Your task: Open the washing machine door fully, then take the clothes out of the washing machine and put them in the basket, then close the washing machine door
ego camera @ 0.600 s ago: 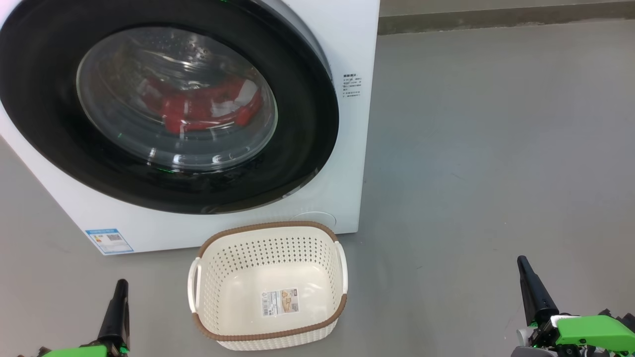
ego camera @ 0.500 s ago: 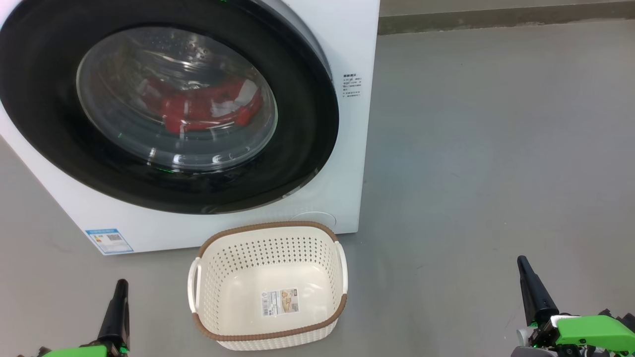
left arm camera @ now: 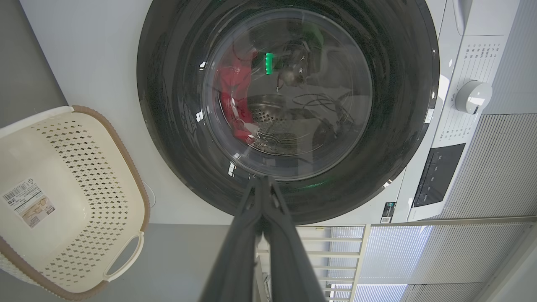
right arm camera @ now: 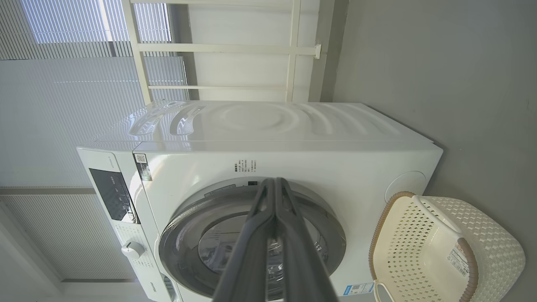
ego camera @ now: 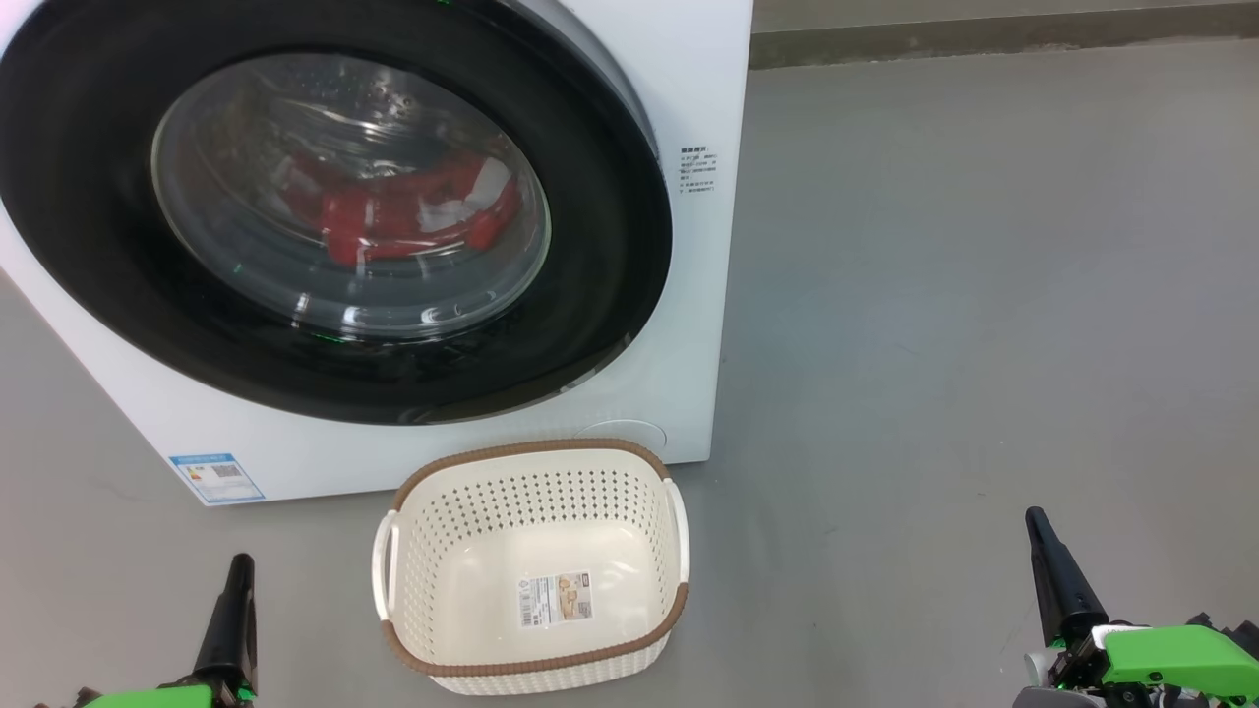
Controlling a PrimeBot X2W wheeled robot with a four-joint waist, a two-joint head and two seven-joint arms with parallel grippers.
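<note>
The white washing machine (ego camera: pixel 689 88) fills the upper left of the head view. Its round door (ego camera: pixel 610 256), black-rimmed with a clear glass bowl, lies flat against the front, closed. Red and white clothes (ego camera: pixel 403 211) show through the glass inside the drum, and also in the left wrist view (left arm camera: pixel 235 84). The cream basket (ego camera: pixel 536 629) with a brown rim stands empty on the floor before the machine. My left gripper (ego camera: pixel 239 562) is low at the bottom left, shut, holding nothing. My right gripper (ego camera: pixel 1033 516) is at the bottom right, shut and empty too, far from the door.
Grey floor (ego camera: pixel 984 295) stretches to the right of the machine up to a wall base. In the wrist views the machine's control panel (left arm camera: pixel 432 176) and knob (left arm camera: pixel 473 96), a white frame (right arm camera: pixel 218 48) and ribbed wall panels stand behind it.
</note>
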